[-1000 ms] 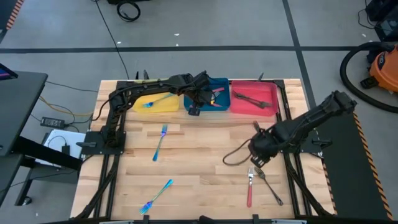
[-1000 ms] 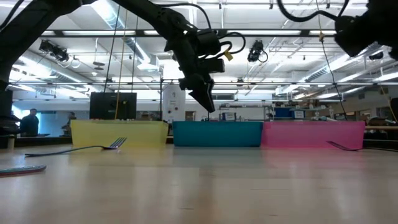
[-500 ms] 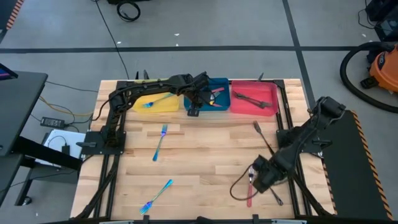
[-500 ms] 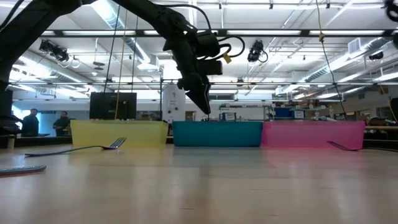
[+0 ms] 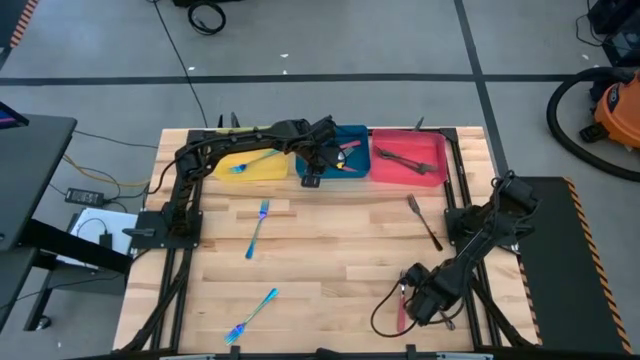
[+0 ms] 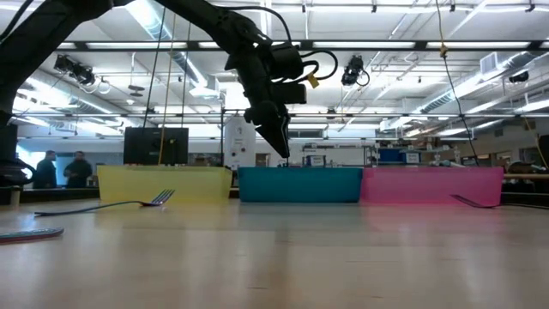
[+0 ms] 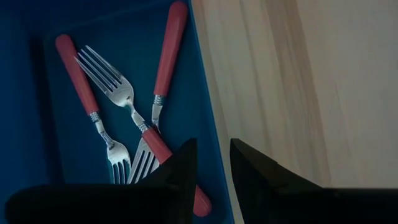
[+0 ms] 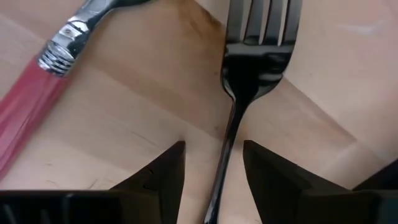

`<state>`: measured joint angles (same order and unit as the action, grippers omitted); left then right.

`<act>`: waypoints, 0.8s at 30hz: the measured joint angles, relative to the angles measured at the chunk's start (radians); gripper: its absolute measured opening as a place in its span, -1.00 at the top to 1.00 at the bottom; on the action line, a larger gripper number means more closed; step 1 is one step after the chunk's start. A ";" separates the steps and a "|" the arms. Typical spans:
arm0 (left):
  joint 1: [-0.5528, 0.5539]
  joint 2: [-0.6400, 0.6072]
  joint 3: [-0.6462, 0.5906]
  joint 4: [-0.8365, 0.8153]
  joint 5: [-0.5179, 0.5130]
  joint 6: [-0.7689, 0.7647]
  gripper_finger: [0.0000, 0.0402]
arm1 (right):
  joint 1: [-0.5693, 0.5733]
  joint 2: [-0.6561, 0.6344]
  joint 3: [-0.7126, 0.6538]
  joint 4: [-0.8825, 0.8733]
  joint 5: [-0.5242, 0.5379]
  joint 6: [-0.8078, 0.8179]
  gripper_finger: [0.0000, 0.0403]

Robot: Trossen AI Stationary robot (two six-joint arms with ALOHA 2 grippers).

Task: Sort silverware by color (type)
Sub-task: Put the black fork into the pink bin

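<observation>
High view: the right claw [image 5: 418, 300] is being held low over the near right part of the desk [image 5: 330, 250], above a red-handled fork [image 5: 402, 312] and a dark fork [image 5: 444, 318] lying side by side. The left claw [image 5: 312, 168] is being held over the blue tray [image 5: 355, 135]. Two iridescent forks [image 5: 257, 228] are lying loose on the desk.

Low view: the left claw [image 6: 276, 129] is seen hanging above the blue tray [image 6: 300, 184], carrying nothing.

Left wrist view: its jaws are standing slightly apart and empty over three red-handled forks [image 7: 134, 118].

Right wrist view: the jaws are standing wide apart, straddling the dark fork's [image 8: 249, 81] handle. A pick-up is judged to be in hand; closing on the handle is called for next.
</observation>
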<state>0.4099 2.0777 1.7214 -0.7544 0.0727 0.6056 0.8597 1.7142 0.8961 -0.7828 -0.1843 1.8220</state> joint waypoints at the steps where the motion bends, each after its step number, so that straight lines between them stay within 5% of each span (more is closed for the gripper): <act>1: 0.000 0.000 0.000 0.000 0.000 0.000 0.52 | -0.004 0.006 0.002 -0.004 0.003 -0.001 0.15; 11: 0.000 0.000 0.000 0.001 0.000 0.000 0.52 | -0.047 0.012 -0.002 -0.100 0.049 -0.036 0.15; 24: 0.000 0.000 0.000 0.002 0.000 0.007 0.52 | -0.102 0.003 -0.059 -0.010 0.022 -0.044 0.20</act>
<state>0.4099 2.0777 1.7214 -0.7528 0.0731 0.6130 0.7581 1.7176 0.8369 -0.7932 -0.1627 1.7779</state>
